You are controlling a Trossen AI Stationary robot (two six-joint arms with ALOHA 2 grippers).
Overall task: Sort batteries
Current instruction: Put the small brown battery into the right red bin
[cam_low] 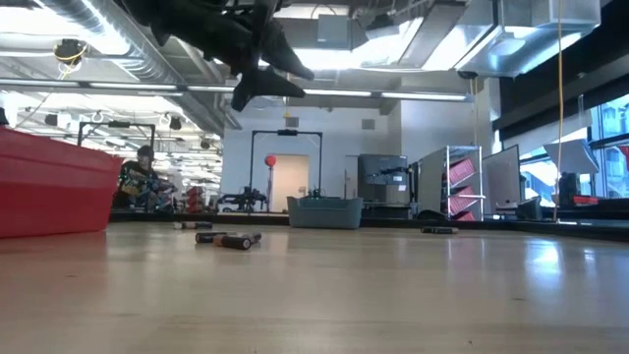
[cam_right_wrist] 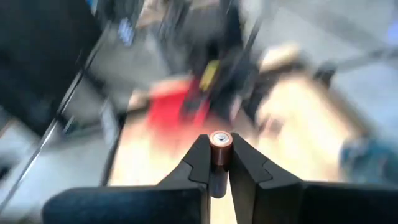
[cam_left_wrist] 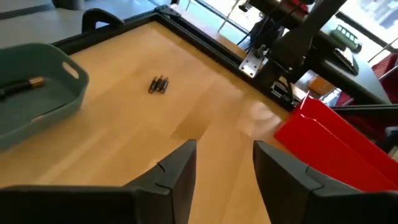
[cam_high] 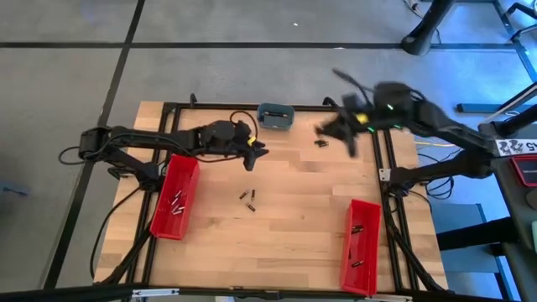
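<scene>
Small dark batteries lie loose on the wooden table: a few (cam_high: 247, 197) at mid-table and another group (cam_high: 319, 143) farther back right, the latter also seen as batteries (cam_left_wrist: 160, 84) in the left wrist view. My left gripper (cam_high: 252, 155) hovers open above the table's middle, its fingers (cam_left_wrist: 186, 168) apart with nothing between them. My right gripper (cam_high: 331, 130), blurred, is raised at the far right and shut on one copper-coloured battery (cam_right_wrist: 220, 149). A further battery (cam_left_wrist: 22, 86) lies in the grey-blue dish (cam_left_wrist: 68, 93). My right gripper pinches the battery's sides (cam_right_wrist: 220, 155) between its two fingertips. The battery's silvery end (cam_right_wrist: 220, 137) shows just past the tips. It is lifted clear of the table.
A long red bin (cam_high: 174, 197) with several batteries stands at the left, and another red bin (cam_high: 361, 243) with a few stands at the near right. The grey-blue dish (cam_high: 274, 116) sits at the far edge. A black frame (cam_high: 168, 109) borders the table.
</scene>
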